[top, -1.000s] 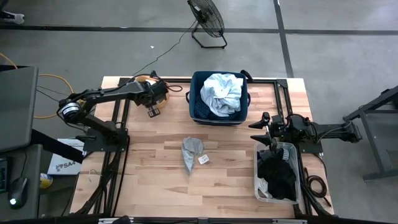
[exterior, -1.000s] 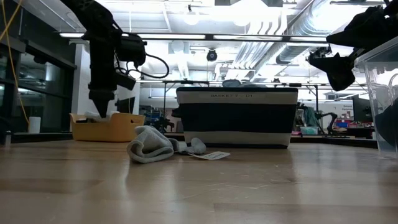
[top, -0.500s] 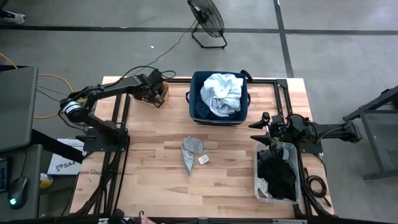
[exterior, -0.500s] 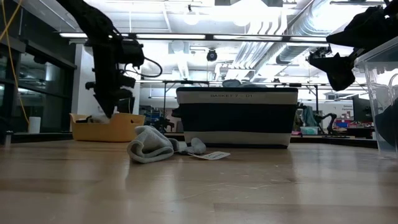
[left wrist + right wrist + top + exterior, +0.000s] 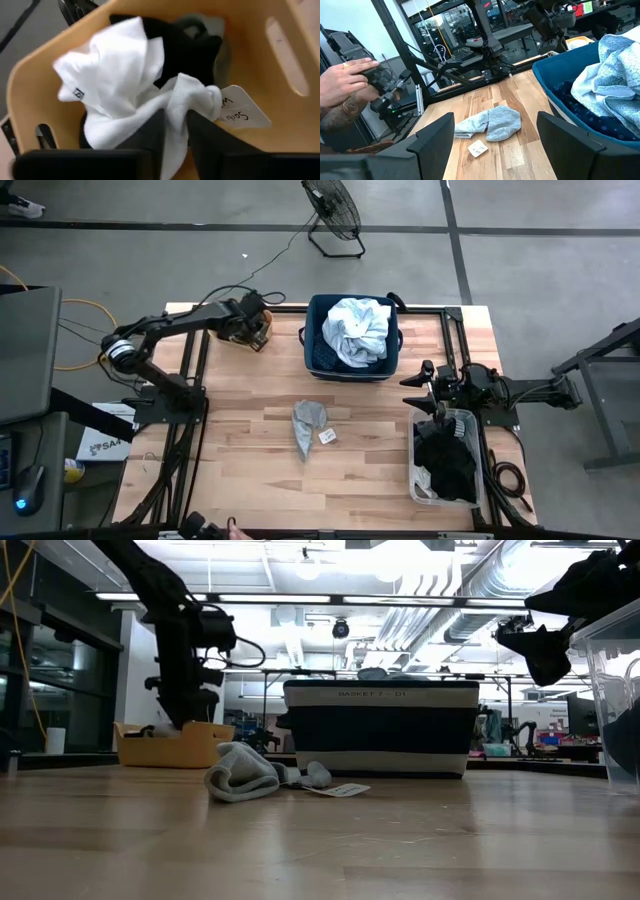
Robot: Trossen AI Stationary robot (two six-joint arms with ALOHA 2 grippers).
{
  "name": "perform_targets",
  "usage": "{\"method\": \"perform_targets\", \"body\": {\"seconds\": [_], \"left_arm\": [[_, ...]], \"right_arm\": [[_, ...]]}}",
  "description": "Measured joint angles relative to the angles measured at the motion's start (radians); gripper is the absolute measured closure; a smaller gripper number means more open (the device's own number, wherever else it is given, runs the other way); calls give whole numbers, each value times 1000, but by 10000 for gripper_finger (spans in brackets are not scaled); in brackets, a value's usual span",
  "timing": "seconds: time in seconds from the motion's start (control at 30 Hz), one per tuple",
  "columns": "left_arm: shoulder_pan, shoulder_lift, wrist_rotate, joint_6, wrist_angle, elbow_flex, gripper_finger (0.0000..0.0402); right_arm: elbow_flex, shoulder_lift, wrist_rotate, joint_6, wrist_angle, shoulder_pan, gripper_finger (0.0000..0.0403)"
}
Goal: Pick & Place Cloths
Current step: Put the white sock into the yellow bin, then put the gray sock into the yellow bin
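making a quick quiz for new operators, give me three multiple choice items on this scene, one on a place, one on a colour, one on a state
1. Where is the left end effector?
A. in the orange tub
B. over the navy bin
C. above the grey socks

2. What colour is the shirt heaped on top in the navy bin?
A. red
B. pale blue-white
C. black

3. How are the right end effector jaws?
A. shut on a sock
B. open, empty
C. clamped on the bin rim

Answers:
A, orange tub walls surround it.
B, the pale shirt tops the pile.
B, its fingers stand apart around nothing.
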Motion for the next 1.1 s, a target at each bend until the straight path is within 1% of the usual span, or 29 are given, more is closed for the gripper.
{"method": "perform_targets", "body": {"seconds": [0.23,0.3,0.4,0.53,0.63,0.73,0.9,1.0,1.1], "left_arm": [[-37,-95,-8,4,-12,0,210],[-65,-128,-10,7,-19,0,184],[-125,-175,-12,44,-45,-2,161],[-240,-239,18,132,-87,0,157],[-350,-263,67,166,-92,-1,161],[-453,-264,109,170,-95,-1,164],[-604,-251,134,177,-80,-1,164],[-686,-237,164,237,-69,-3,164],[-760,-222,185,329,29,-37,164]], "right_arm": [[0,0,0,0,0,0,127],[0,0,0,0,0,0,127],[0,0,0,0,0,0,127],[0,0,0,0,0,0,127],[0,0,0,0,0,0,127],[0,0,0,0,0,0,127],[0,0,0,0,0,0,127],[0,0,0,0,0,0,127],[0,0,0,0,0,0,127]]}}
